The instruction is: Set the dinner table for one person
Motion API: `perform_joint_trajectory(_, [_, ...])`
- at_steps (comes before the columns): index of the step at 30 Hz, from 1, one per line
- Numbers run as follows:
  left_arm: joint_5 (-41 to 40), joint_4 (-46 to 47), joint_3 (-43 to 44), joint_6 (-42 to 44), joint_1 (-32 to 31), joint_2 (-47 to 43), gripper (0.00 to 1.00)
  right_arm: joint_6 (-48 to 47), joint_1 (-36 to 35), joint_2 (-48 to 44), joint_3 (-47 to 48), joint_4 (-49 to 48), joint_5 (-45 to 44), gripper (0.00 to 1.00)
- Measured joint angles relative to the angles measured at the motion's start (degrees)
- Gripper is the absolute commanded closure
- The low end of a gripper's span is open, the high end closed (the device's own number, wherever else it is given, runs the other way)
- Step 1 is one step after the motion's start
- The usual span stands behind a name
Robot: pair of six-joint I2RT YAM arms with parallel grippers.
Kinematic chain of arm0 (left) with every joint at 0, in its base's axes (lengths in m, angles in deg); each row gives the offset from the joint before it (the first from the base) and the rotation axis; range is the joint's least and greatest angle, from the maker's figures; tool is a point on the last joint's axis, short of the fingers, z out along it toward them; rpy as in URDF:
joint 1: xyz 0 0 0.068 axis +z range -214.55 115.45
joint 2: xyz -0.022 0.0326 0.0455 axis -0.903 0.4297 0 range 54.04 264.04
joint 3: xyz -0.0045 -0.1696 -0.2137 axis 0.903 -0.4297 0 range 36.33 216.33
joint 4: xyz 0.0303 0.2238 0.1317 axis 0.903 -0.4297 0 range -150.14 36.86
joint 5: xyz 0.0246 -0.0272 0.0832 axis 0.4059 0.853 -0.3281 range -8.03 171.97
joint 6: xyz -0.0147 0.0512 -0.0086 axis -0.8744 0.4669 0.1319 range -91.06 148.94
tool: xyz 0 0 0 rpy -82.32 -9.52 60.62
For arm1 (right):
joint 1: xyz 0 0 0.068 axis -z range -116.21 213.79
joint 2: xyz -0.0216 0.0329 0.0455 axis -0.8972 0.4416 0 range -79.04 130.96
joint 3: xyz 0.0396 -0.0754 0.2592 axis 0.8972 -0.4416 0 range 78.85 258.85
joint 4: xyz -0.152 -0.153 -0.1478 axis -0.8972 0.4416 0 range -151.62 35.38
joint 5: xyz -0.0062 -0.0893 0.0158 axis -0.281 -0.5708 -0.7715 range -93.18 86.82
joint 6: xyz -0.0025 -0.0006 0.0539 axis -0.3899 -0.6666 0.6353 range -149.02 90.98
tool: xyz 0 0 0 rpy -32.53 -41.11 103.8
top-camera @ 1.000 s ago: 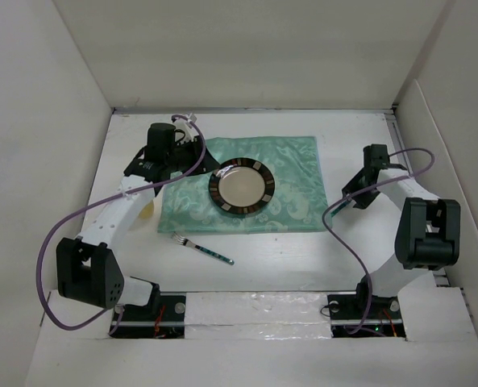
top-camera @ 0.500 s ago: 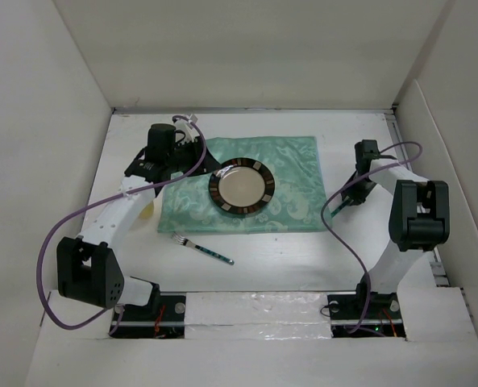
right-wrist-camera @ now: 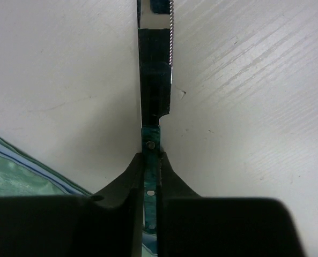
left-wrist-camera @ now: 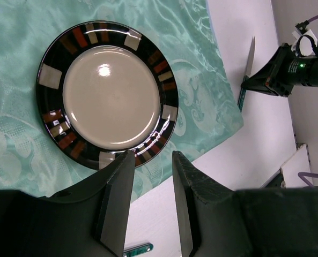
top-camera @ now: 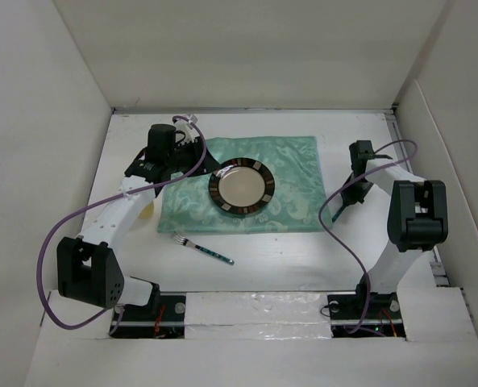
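On the white dinner table (top-camera: 303,254) lies a mint-green placemat (top-camera: 297,184) with a dark-rimmed plate (top-camera: 241,188) on it. Right of the mat lies a knife (right-wrist-camera: 154,64) with a green handle; my right gripper (right-wrist-camera: 150,160) is shut on that handle, low over the table. From above, that gripper (top-camera: 353,184) stands at the mat's right edge. My left gripper (left-wrist-camera: 152,160) hangs open and empty over the plate's (left-wrist-camera: 111,96) back-left rim, at the mat's left end (top-camera: 192,156). A green-handled fork (top-camera: 202,248) lies in front of the mat.
A pale yellow object (top-camera: 147,211) shows partly under the left arm, beside the mat's left edge. White walls close the table at the back and both sides. Purple cables loop from both arms.
My right gripper turned a little at the knife and shut on its handle. The left arm, plate and fork have not moved.
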Motion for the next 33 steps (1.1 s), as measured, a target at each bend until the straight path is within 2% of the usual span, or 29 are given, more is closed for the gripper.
perform_joint_trajectory(5, [0.0,0.0,0.0,0.0,0.0,0.0,0.69,-0.1,0.0,0.2,1.2,1.8,-1.8,1.0])
perform_joint_trajectory(8, [0.0,0.0,0.0,0.0,0.0,0.0,0.66,-0.5,0.2,-0.6,3.2,3.6,-4.0,1.0])
perform_joint_trajectory(12, [0.5,0.1,0.0,-0.4,0.0,0.0,0.57,-2.0,-0.3,-6.4,8.5,4.9,-4.6,1.0])
perform_joint_trajectory(15, [0.5,0.5,0.0,-0.8,-0.2,0.0,0.51,-4.1,-3.7,-11.2,14.0,4.2,-2.5,1.0])
perform_joint_trajectory(18, [-6.1,-2.7,4.4,0.6,-4.2,2.1,0.5,-6.3,-9.8,-12.5,18.3,3.7,2.3,1.0])
perform_joint_trajectory(21, [-13.4,-4.4,12.3,2.4,-10.8,5.9,0.5,-7.3,-17.5,-10.2,19.1,3.2,6.2,1.0])
perform_joint_trajectory(23, [-14.6,-3.6,14.4,2.4,-13.2,6.1,0.5,-7.5,-22.0,-7.6,18.1,3.0,8.2,1.0])
perform_joint_trajectory(27, [-16.8,-2.9,14.4,1.2,-12.0,3.7,0.5,-8.0,-27.0,-3.0,14.5,2.5,11.9,1.0])
perform_joint_trajectory(33, [-18.4,-1.5,7.2,-1.0,-10.9,-2.6,0.5,-8.8,-27.3,2.5,13.1,1.0,13.3,1.0])
